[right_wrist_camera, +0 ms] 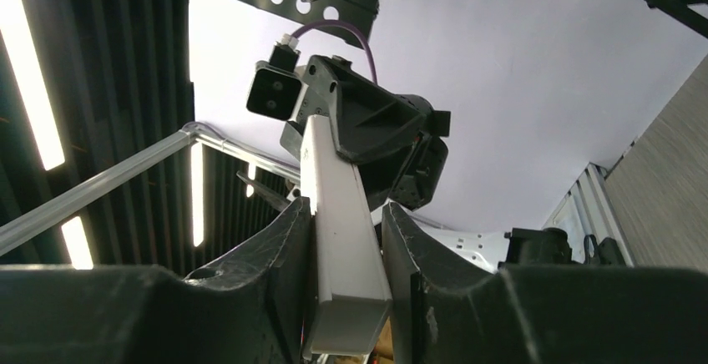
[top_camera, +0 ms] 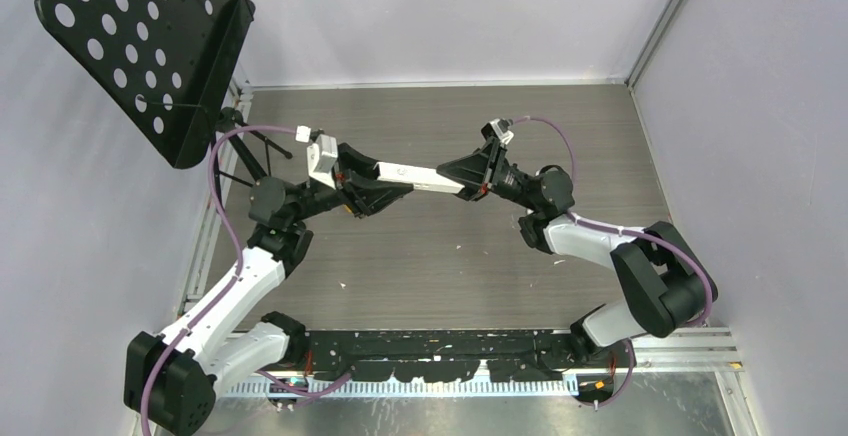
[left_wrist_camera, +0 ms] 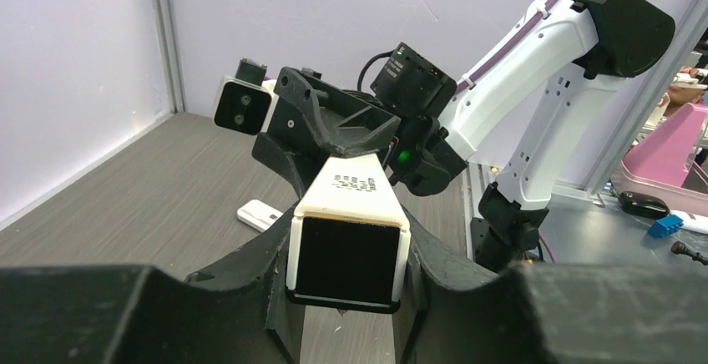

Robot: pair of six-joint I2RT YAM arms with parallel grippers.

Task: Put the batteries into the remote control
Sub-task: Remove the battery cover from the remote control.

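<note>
At your far left a black perforated stand (top_camera: 140, 46) leans against the wall, above the left arm.

Your left gripper (top_camera: 378, 194) is pinching one end of the remote (top_camera: 425, 176). In its wrist view the two fingers press against the white sides of the body. The end face nearest that camera is dark; you may be looking into an open end, but the view is too flat to tell.

The remote is up in the air over the middle of the table (top_camera: 450, 286). It spans the gap between the two grippers and touches nothing else. From above it runs nearly level, left to right.

Past the left fingers, a second remote (left_wrist_camera: 260, 214) lies flat on the table, well below the held one.

Your right gripper (top_camera: 468, 172) clasps the other end of the remote. In its wrist view the fingers flank the white body closely on both sides and seem to touch it. The left gripper's housing shows just beyond, at the far end of the remote.

At your right, the right arm bends back from that grip to its base at the near edge.
</note>
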